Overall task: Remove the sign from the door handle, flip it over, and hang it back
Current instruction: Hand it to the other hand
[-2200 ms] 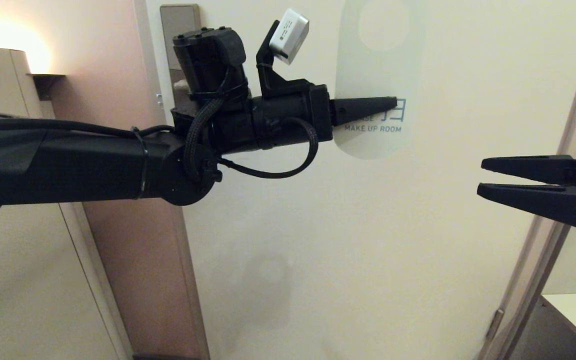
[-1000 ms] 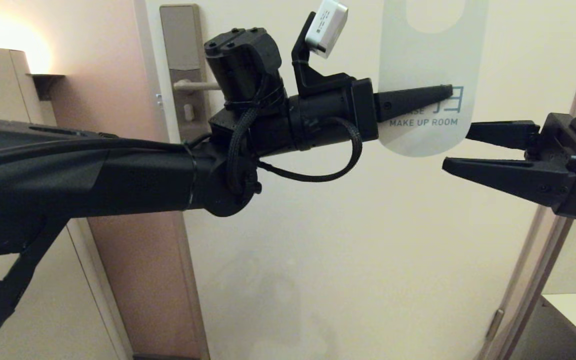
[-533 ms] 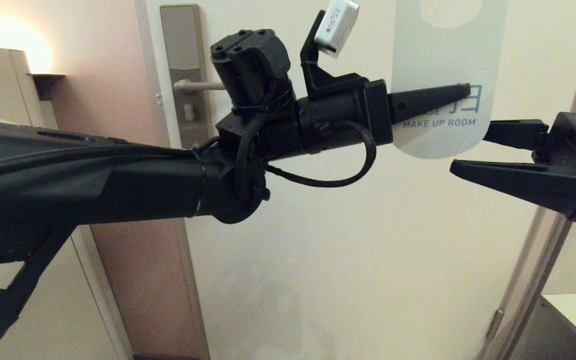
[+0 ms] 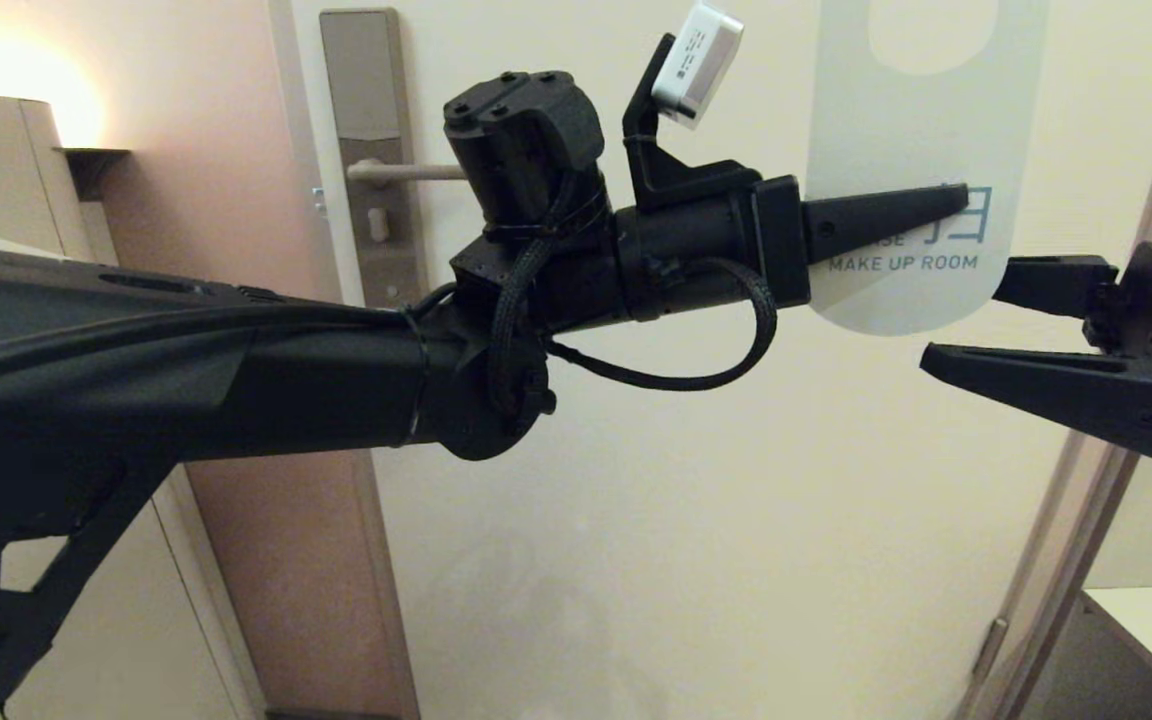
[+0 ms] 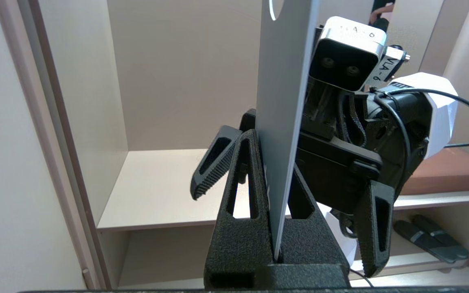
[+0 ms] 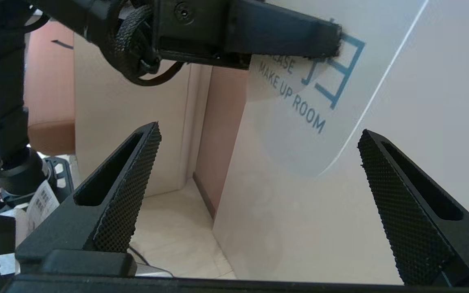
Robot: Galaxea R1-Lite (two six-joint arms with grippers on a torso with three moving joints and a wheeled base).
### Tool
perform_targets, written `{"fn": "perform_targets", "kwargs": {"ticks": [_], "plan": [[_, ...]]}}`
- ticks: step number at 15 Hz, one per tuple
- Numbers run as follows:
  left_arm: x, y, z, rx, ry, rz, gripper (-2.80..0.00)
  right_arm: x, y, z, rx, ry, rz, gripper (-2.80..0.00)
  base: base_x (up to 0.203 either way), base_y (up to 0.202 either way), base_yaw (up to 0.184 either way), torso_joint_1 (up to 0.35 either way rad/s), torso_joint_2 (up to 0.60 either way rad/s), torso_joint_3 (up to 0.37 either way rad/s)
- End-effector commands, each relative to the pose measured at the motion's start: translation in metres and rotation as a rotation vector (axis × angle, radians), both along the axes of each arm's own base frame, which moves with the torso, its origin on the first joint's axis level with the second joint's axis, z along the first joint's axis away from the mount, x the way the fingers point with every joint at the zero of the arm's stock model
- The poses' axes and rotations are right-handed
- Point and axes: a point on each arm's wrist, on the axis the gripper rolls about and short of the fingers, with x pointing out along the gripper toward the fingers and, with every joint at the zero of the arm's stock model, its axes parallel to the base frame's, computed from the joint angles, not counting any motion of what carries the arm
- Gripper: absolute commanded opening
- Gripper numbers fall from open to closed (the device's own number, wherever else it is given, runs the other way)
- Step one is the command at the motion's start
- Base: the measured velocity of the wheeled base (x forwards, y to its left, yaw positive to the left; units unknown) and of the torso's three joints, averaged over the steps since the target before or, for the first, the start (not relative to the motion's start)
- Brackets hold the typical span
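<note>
Before the pale door (image 4: 696,480), the left end effector (image 4: 956,200) pinches the sign (image 4: 921,120); the right end effector (image 4: 966,315) gapes empty.

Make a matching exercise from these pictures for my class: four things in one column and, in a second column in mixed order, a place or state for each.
Column one
1. pale grey-white card sign
2. slim metal door handle
3. black left gripper
4. black right gripper

Column two
A. jaws wide open, just below the sign's rounded lower edge
B. bare, nothing hanging on it
C. held upright in the air, "MAKE UP ROOM" facing the head camera
D. shut on the sign's lower half

Pairs: 1-C, 2-B, 3-D, 4-A
</note>
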Motion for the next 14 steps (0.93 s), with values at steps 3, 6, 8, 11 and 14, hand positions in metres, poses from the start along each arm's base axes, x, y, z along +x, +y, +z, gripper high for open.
{"fn": "perform_targets", "kwargs": {"ticks": [3, 6, 8, 11, 14], "plan": [[-0.0039, -0.0044, 0.0002, -0.010, 0.006, 0.009, -2.80, -0.0026, -0.0007, 0.0007, 0.002, -0.006, 0.004, 0.00, 0.000, 0.000, 0.000, 0.000, 0.00, 0.000], [-0.0063, -0.0067, -0.0001, -0.013, 0.010, 0.012, -2.80, -0.0033, -0.0009, 0.0011, 0.003, -0.008, 0.003, 0.00, 0.000, 0.000, 0.000, 0.000, 0.00, 0.000], [-0.0070, -0.0080, -0.0008, -0.013, 0.013, 0.015, -2.80, -0.0041, -0.0013, 0.0015, 0.003, -0.010, 0.002, 0.00, 0.000, 0.000, 0.000, 0.000, 0.00, 0.000], [-0.0085, -0.0093, -0.0008, -0.014, 0.013, 0.012, -2.80, -0.0041, -0.0014, 0.0007, 0.004, -0.007, 0.002, -2.80, 0.000, 0.000, 0.000, 0.000, 0.00, 0.000], [-0.0085, -0.0093, -0.0011, -0.013, 0.014, 0.012, -2.80, -0.0044, -0.0014, 0.0007, 0.004, -0.007, 0.002, -2.80, 0.000, 0.000, 0.000, 0.000, 0.00, 0.000]]}}
